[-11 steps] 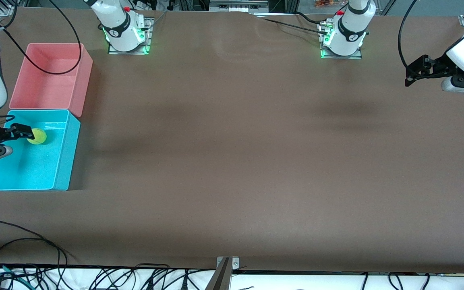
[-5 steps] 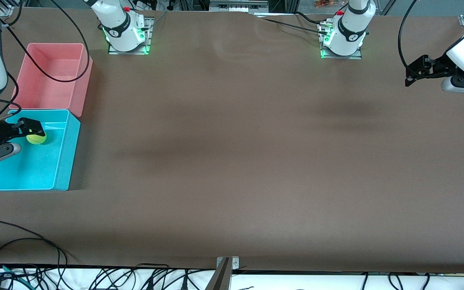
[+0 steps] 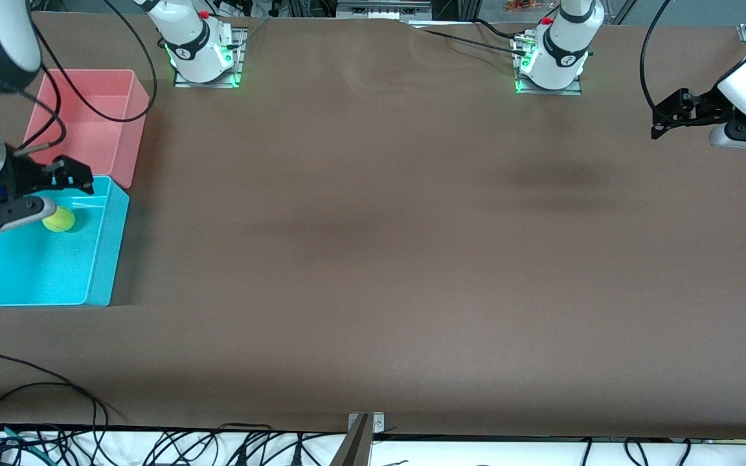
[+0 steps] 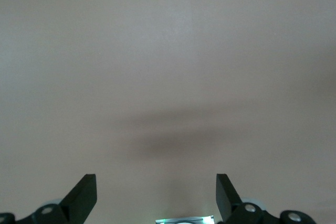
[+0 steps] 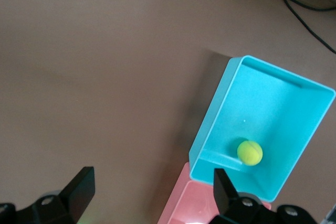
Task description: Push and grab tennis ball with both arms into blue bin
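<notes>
The yellow-green tennis ball [image 3: 59, 220] [image 5: 250, 152] lies on the floor of the blue bin [image 3: 109, 259] [image 5: 220, 108], near the wall that adjoins the pink bin. My right gripper [image 3: 68, 193] [image 5: 153, 174] hangs above that end of the blue bin, open and empty, apart from the ball. My left gripper [image 3: 656, 124] [image 4: 156, 179] waits open over bare table at the left arm's end, with nothing between its fingers.
A pink bin [image 3: 81, 123] [image 5: 194, 203] stands against the blue bin, farther from the front camera. The brown table [image 3: 379, 246] stretches between the two arms. Black cables [image 3: 36, 388] lie along the table's near edge.
My right gripper has lifted away from the ball and drawn up toward the pink bin. The ball stays in the blue bin. The left arm has not moved.
</notes>
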Tool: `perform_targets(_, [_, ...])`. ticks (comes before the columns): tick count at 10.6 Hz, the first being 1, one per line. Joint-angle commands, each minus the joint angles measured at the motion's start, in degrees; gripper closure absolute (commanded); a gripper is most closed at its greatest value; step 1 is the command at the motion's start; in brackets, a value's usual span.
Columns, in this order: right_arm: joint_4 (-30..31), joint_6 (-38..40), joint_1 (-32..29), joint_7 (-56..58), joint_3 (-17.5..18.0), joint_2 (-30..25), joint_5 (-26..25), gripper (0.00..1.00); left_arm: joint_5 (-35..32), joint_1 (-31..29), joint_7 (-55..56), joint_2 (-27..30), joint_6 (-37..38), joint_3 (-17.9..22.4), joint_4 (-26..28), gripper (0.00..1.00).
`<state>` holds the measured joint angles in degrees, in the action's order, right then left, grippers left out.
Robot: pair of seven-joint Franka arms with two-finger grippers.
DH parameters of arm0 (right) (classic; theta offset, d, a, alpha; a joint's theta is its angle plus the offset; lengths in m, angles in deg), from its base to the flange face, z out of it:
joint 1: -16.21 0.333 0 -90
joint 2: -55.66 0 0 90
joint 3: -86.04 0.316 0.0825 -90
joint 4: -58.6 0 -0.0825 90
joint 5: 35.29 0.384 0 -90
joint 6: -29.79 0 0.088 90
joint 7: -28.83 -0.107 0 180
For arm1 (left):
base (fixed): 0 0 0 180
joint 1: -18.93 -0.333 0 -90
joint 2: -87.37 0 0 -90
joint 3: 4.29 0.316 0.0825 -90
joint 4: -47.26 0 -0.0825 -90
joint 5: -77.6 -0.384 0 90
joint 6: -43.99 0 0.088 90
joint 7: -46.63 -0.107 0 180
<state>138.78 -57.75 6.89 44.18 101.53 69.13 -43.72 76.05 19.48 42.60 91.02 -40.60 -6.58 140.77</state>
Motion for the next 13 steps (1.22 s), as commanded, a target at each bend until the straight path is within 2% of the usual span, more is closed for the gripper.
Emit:
perform_targets(1, [0.15, 3.69, 3.25, -10.31, -0.55, -4.93, 1.14, 0.0, -0.64, 0.24, 0.51, -0.49, 1.27, 0.1, -1.66, 0.0])
perform_targets(2, [0.15, 3.87, 3.52, -11.12, -1.16, -5.72, 1.22, 0.0, -0.64, 0.24, 0.51, -0.49, 1.27, 0.1, -1.66, 0.0])
perform_targets(3, [0.06, 3.44, 5.17, -12.26, -4.56, -6.43, 2.96, 0.0, -0.64, 0.24, 0.51, -0.49, 1.27, 0.1, -1.66, 0.0])
perform_targets(4, [0.15, 2.74, 7.71, -14.19, -9.64, -7.39, 6.9, 0.0, -0.64, 0.24, 0.51, -0.49, 1.36, 0.1, -1.66, 0.0])
perform_targets(5, [0.32, 2.64, 9.56, -16.56, -12.04, -8.18, 7.63, 0.0, -0.64, 0.24, 0.51, -0.49, 1.36, 0.1, -1.66, 0.0])
perform_targets(7, [3.38, -0.94, 8.88, -22.98, -14.51, -10.46, 7.64, 0.0, -0.64, 0.24, 0.51, -0.49, 1.36, 0.1, -1.66, 0.0])
perform_targets(8, [5.4, -3.22, 7.49, -22.82, -15.22, -11.78, 8.25, 0.0, -0.64, 0.33, 0.51, -0.49, 1.36, 0.1, -1.66, 0.0])
perform_targets(11, [10.5, -5.69, 0.2, -21.25, -14.53, -14.6, 12.99, 0.0, -0.64, 0.33, 0.6, -0.49, 1.36, -0.08, -1.66, 0.0])
perform_targets(13, [10.96, -6.67, -0.26, -20.01, -14.61, -15.05, 11.78, 0.0, -0.64, 0.33, 0.6, -0.49, 1.36, -0.25, -1.66, 0.0])
